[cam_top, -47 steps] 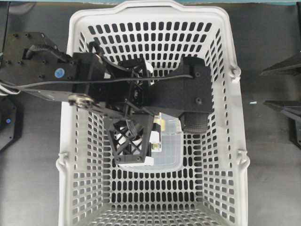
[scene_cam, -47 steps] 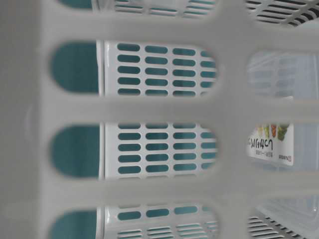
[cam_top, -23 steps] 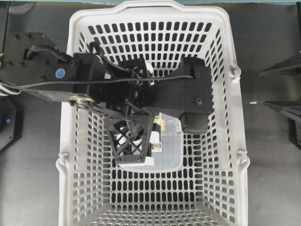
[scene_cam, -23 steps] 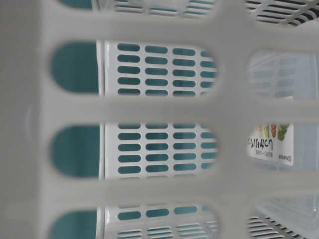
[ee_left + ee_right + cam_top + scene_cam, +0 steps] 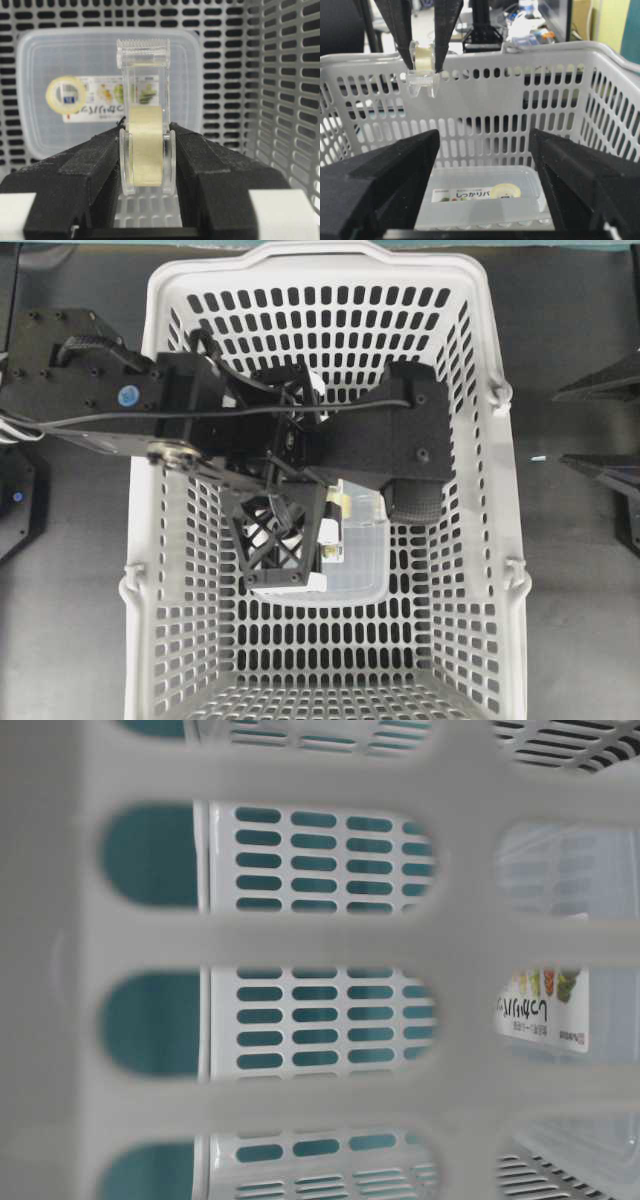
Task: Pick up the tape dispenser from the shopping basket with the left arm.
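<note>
Reaching in from the left edge of the overhead view: black left arm (image 5: 90, 400), stretched across the rim of a light grey shopping basket (image 5: 500, 540) standing on a dark table (image 5: 580, 620). Pointing straight down inside the basket: left hand (image 5: 146, 160), its black fingers (image 5: 95, 165) clamped on both flat sides of the tape dispenser (image 5: 145, 115). Small, clear, upright, with a pale yellowish roll pinched between the pads and a toothed cutter at its far end. Held off the basket floor; in the right wrist view, hanging about level with the far rim.

Directly below, lying flat on the slotted floor and apart from the dispenser: clear plastic box (image 5: 50, 60) with rounded corners, a paper label with Japanese print and a round yellow roll of tape. Through the slots of the near wall at table level, only part of that label visible.

Farther right, outside the basket: right hand (image 5: 482, 200), jaws spread wide, nothing between them.
</note>
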Controlling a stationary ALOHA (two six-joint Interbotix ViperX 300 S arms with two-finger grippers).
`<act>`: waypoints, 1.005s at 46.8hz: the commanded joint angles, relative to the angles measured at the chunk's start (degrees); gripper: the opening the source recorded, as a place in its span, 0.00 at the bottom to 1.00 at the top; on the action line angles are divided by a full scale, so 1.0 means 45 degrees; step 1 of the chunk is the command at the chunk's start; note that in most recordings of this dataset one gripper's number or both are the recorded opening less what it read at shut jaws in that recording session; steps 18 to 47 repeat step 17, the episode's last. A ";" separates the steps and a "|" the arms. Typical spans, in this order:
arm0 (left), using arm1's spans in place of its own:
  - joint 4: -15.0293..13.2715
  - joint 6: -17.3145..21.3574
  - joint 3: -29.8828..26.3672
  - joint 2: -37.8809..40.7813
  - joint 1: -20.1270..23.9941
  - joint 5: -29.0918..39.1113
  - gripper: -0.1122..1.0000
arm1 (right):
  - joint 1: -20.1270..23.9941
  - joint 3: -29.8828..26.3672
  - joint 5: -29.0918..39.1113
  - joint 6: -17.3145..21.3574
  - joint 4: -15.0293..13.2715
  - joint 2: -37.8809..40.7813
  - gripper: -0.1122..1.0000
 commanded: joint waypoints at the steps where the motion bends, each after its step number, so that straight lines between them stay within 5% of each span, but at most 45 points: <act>1: 0.0039 0.0020 -0.0117 -0.0176 0.0020 -0.0020 0.35 | 0.0000 -0.0078 -0.0117 0.0020 0.0039 0.0098 0.73; 47: 0.0039 0.0020 -0.0117 -0.0176 0.0000 0.0039 0.35 | 0.0020 -0.0078 -0.0117 0.0020 0.0039 0.0059 0.73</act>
